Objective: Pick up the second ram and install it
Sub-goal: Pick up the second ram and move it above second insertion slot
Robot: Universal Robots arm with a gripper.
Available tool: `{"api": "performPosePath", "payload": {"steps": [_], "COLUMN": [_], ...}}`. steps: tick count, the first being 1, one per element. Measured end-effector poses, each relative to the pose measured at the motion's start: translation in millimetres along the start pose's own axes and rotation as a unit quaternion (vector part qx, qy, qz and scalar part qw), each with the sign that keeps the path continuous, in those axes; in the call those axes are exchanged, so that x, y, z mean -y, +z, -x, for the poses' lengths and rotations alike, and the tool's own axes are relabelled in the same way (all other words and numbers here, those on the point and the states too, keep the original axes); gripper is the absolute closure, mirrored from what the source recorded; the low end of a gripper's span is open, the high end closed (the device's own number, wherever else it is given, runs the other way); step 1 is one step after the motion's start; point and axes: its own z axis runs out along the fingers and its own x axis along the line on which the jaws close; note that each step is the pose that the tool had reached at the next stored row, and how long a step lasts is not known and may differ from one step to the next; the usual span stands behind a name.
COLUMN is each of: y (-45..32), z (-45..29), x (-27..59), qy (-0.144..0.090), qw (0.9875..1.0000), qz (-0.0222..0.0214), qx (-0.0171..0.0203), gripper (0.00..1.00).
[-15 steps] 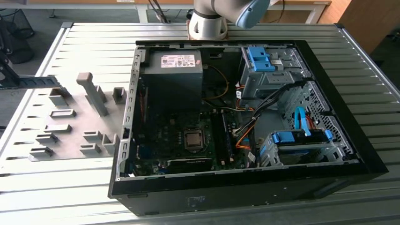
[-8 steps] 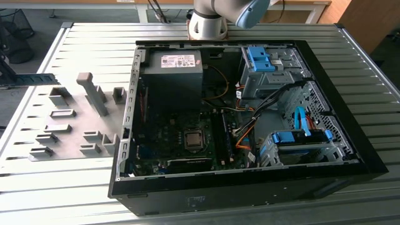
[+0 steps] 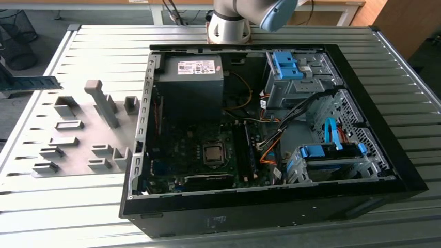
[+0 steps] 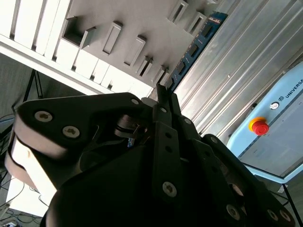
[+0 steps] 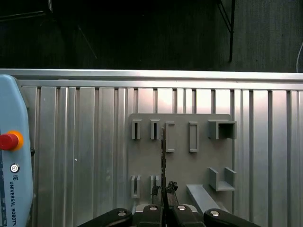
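The second ram (image 4: 195,46) is a long blue stick with black chips, and my gripper (image 4: 163,94) is shut on one end of it. In the first wrist view the ram (image 5: 163,156) shows edge-on as a thin dark line running out from the gripper (image 5: 163,191) above the grey holder plate (image 5: 180,165). In the exterior view the ram (image 3: 38,80) hangs level at the far left edge, above the table and beyond the holder plate (image 3: 76,150). It is well away from the open computer case (image 3: 276,206). The black motherboard slots (image 3: 242,150) lie inside the case.
Grey holder blocks (image 3: 107,103) stand up from the plate. A teach pendant with a red button (image 5: 8,141) lies on the slatted metal table (image 3: 55,206). Inside the case are a power supply (image 3: 189,85), blue drive brackets (image 3: 286,64) and loose cables (image 3: 265,147).
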Motion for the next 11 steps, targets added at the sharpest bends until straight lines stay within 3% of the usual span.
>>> {"api": "performPosePath", "payload": {"steps": [11], "y": [-18.9], "z": [0.6], "x": [-0.4], "qy": [0.000], "qw": [1.0000], "qz": [0.0000], "qx": [0.0000], "gripper": [0.86]}}
